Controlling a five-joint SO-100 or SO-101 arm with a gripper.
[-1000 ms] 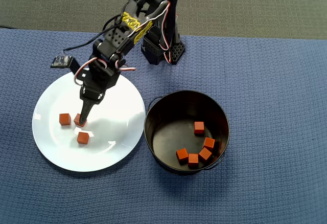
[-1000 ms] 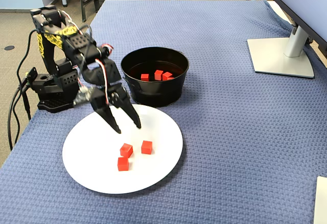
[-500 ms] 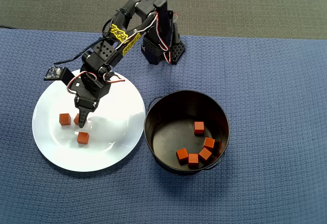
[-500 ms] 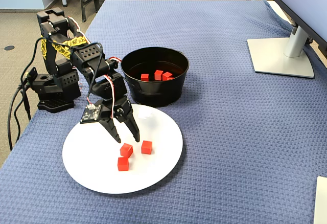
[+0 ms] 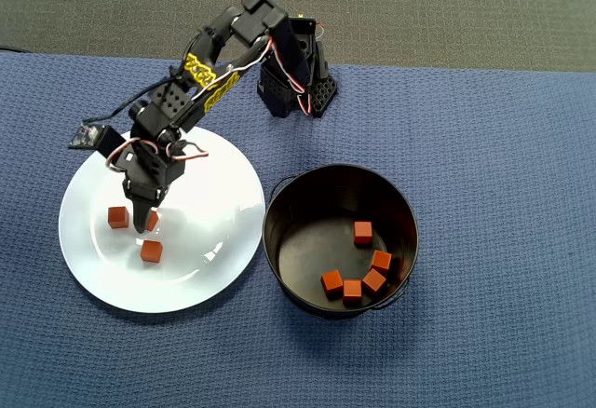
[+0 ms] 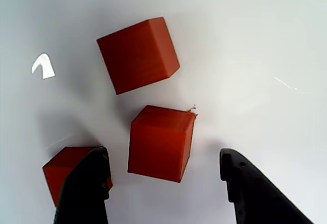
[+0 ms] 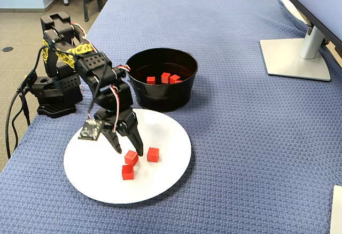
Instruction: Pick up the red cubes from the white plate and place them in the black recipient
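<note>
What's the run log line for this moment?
hand: open, low over white plate, straddling middle red cube | plate: three cubes | black pot: five cubes | grasp: not yet closed

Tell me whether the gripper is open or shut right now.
Open. In the wrist view the gripper has its two fingers spread wide either side of a red cube on the white plate, touching neither side.

No text is legible; the arm's (image 5: 207, 74) yellow band looks merely patterned.
</note>
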